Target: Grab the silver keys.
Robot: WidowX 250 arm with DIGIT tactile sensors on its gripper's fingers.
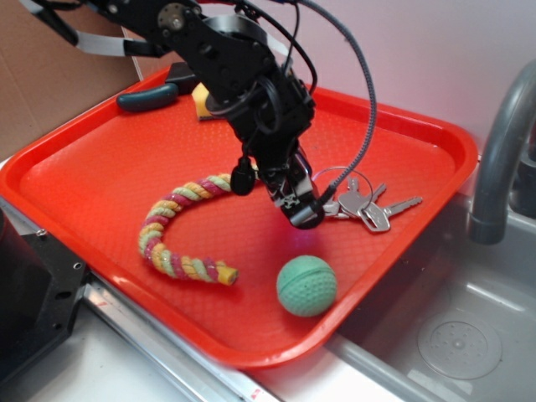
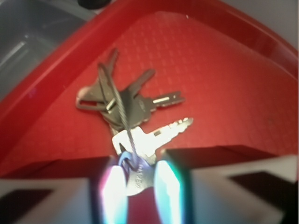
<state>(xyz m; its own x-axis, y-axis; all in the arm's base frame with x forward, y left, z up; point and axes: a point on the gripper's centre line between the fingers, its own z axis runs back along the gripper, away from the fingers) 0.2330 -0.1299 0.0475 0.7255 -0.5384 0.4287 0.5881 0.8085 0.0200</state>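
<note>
Close in, gripper (image 2: 138, 186) jaws stand apart, straddling one key head of the silver keys (image 2: 128, 109) (bunch lying flat on the red tray (image 1: 100, 176), near its far rim). Reach done; closing and lifting remain.

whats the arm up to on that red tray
The robot arm has brought its tool down on the silver keys near the far right side of the red tray. In the wrist view one key head sits between the fingers, so a grasp looks underway, though the blur hides whether it is clamped. The green ball and rope toy lie untouched nearby.
</note>
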